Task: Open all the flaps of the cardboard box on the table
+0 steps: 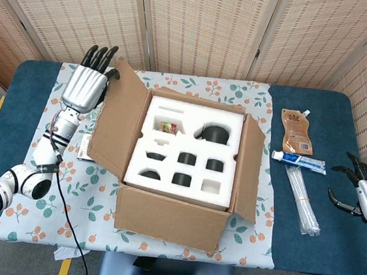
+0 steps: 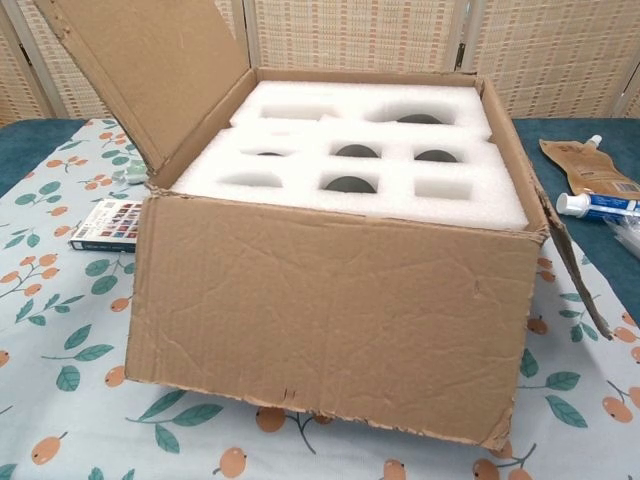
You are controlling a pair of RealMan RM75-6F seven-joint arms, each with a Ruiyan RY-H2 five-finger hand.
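The cardboard box (image 1: 169, 211) (image 2: 330, 310) stands mid-table with white foam (image 1: 185, 151) (image 2: 350, 170) filling its top. Its left flap (image 1: 119, 127) (image 2: 150, 70) leans outward to the left. The right flap (image 1: 250, 167) (image 2: 570, 260) hangs down the right side, and the front flap hangs down the near side. My left hand (image 1: 87, 86) is behind the left flap's outer face, fingers straight and side by side, holding nothing. My right hand (image 1: 360, 192) hovers at the table's right edge, fingers apart and empty. Neither hand shows in the chest view.
A colourful booklet (image 2: 110, 224) lies left of the box, partly hidden by the flap in the head view. To the right lie a brown pouch (image 1: 297, 131) (image 2: 583, 168), a toothpaste tube (image 1: 299, 162) (image 2: 598, 206) and clear straws (image 1: 302, 199). A floral cloth (image 1: 41, 181) covers the table's left.
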